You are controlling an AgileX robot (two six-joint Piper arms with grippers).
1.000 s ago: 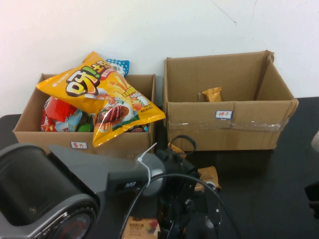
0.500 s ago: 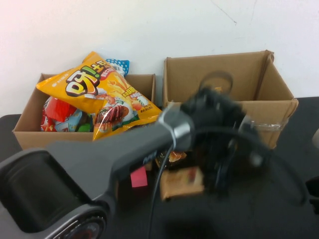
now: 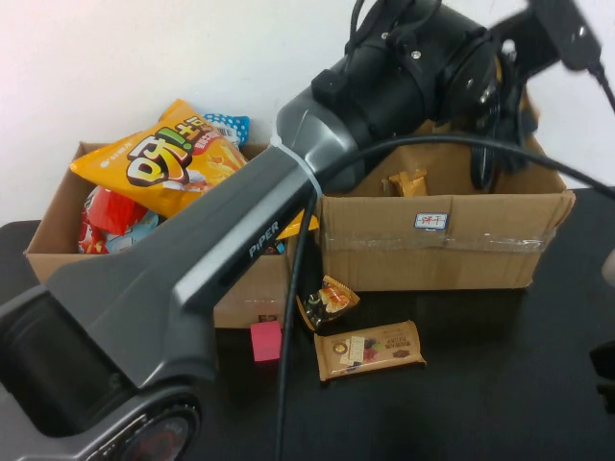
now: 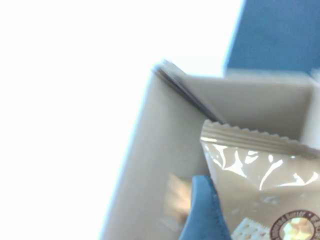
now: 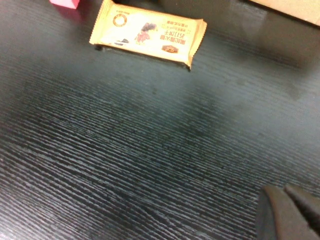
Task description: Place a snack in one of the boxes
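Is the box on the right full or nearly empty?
Nearly empty. The right box shows mostly bare cardboard inside, with one small snack packet visible. The left hand holds a cracker packet over it; the right hand hovers above the table.

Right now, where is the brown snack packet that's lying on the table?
In the high view, the brown snack packet lies flat on the black table, just in front of the right cardboard box, with a smaller wrapped snack close by its left.
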